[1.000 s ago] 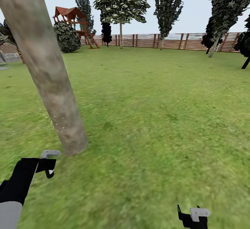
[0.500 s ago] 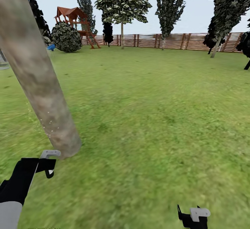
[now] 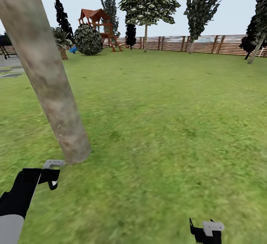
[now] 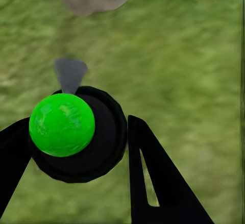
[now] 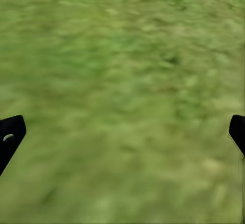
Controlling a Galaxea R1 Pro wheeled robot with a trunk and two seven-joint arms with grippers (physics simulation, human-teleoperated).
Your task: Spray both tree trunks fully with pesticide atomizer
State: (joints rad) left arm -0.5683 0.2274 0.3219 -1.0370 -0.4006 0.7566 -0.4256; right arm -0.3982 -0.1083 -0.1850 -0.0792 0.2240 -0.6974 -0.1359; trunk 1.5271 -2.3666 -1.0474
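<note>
Head view: tree trunk (image 3: 48,84) stands right ahead of my left gripper (image 3: 53,175). Left wrist view: fingers (image 4: 158,183) clamped on the pesticide atomizer (image 4: 76,134), nozzle facing the trunk base; I'd sweep slowly upward. Right wrist view: right gripper (image 5: 122,132) wide open, empty, over lawn (image 5: 122,71).

Bright, even daylight, no cast shadows; soft, blurry grass (image 3: 167,133).

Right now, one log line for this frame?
left claw: shut on atomizer | right claw: open over lawn | tree trunk: ahead of left claw
</note>
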